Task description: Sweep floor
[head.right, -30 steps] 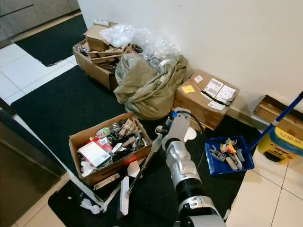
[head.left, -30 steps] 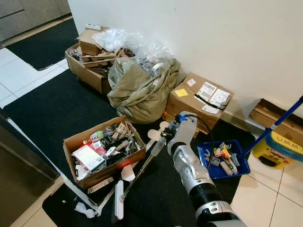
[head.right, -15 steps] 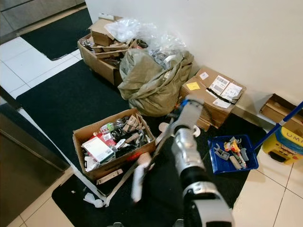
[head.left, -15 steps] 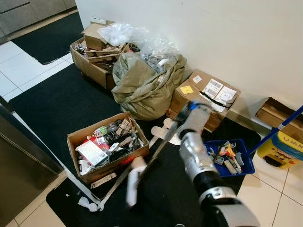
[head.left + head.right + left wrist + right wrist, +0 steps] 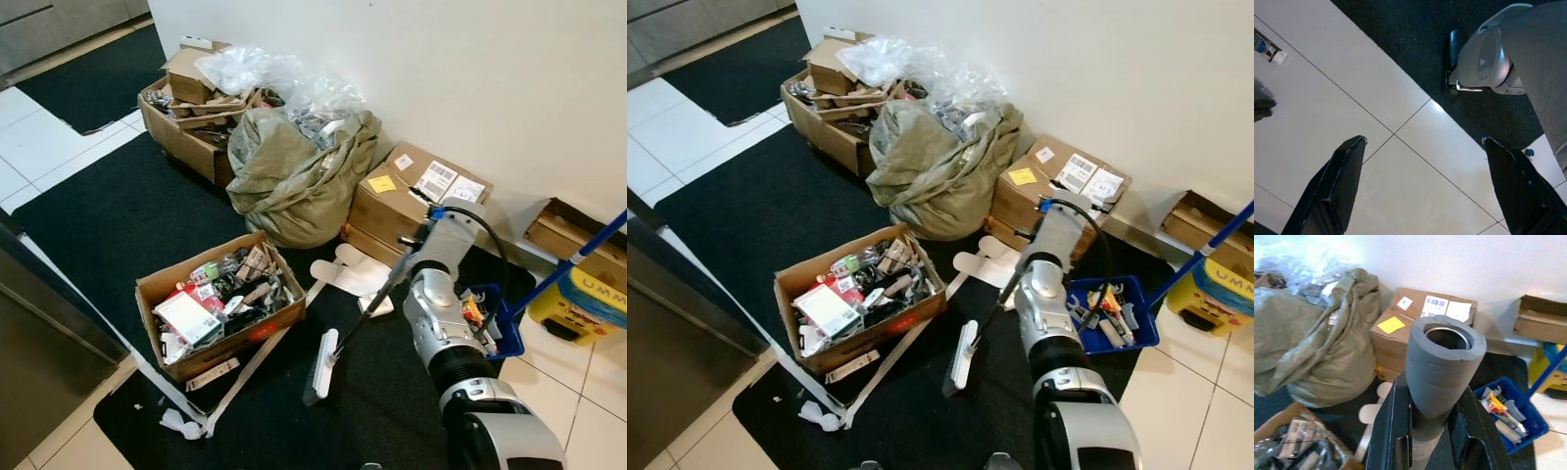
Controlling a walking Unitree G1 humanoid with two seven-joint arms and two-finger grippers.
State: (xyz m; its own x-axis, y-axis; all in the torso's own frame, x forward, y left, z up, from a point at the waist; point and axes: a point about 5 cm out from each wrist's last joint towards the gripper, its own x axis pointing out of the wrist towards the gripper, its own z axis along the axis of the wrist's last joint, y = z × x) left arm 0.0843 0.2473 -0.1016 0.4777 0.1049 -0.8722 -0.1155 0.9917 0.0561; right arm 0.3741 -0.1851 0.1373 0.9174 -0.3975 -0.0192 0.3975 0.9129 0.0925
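Observation:
My right gripper (image 5: 1432, 433) is shut on the grey foam-covered top of a broom handle (image 5: 1442, 364), black fingers (image 5: 1396, 431) on either side. In the eye views the right arm (image 5: 441, 313) reaches forward and the handle (image 5: 372, 308) slants down to the white broom head (image 5: 321, 365), which rests on the black mat (image 5: 118, 220). White paper scraps (image 5: 348, 272) lie on the mat just beyond the head. My left gripper (image 5: 1425, 186) hangs open over white floor tiles, holding nothing.
An open cardboard box of clutter (image 5: 217, 311) sits left of the broom head, with white strips and crumpled paper (image 5: 176, 423) in front of it. Along the wall: olive sack (image 5: 294, 176), cardboard boxes (image 5: 416, 196), blue bin (image 5: 493, 323), blue mop pole (image 5: 573, 259), yellow bucket (image 5: 588, 304).
The right arm has swung to the right, dragging the broom head across the mat away from the open box's front corner. The head camera shifted slightly.

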